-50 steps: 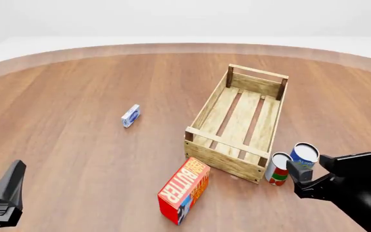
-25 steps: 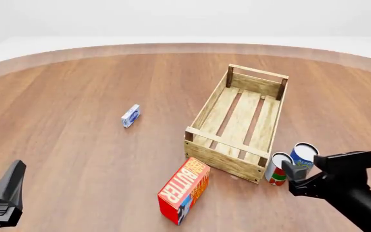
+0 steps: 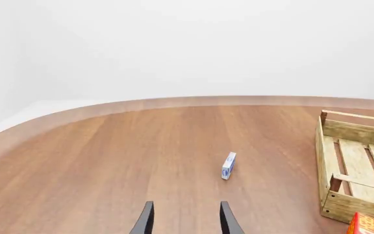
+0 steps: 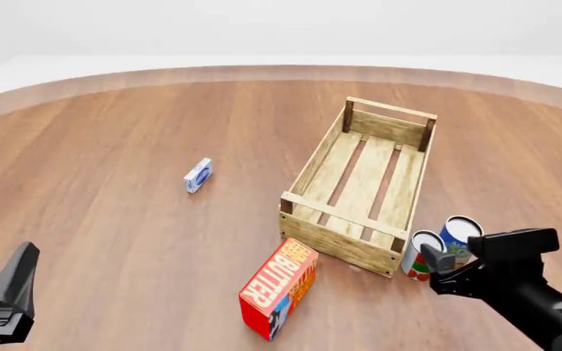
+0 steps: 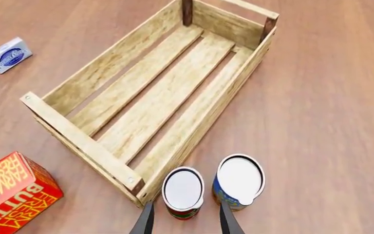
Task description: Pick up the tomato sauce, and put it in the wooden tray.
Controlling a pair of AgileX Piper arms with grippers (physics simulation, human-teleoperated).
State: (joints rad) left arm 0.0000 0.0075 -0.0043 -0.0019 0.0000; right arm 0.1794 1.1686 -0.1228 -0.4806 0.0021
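The tomato sauce can [image 4: 418, 256] [image 5: 183, 192], with a red, white and green label and a pale top, stands upright by the near right corner of the wooden tray [image 4: 364, 183] [image 5: 151, 95]. My right gripper [image 4: 438, 269] [image 5: 183, 220] is open, just above and in front of the can, a finger to each side of it in the right wrist view. Nothing lies in the tray. My left gripper [image 3: 184, 222] is open and empty, low at the near left of the table [image 4: 8, 292].
A blue-and-yellow can [image 4: 459, 235] [image 5: 239, 180] stands touching-close to the right of the tomato sauce. A red-orange butter box [image 4: 279, 287] [image 5: 8, 190] stands in front of the tray's near left corner. A small blue-white packet [image 4: 198, 175] [image 3: 229, 165] lies left of the tray.
My right gripper has moved left and slightly forward, closing in over the tomato sauce can. The left arm and the objects have not moved.
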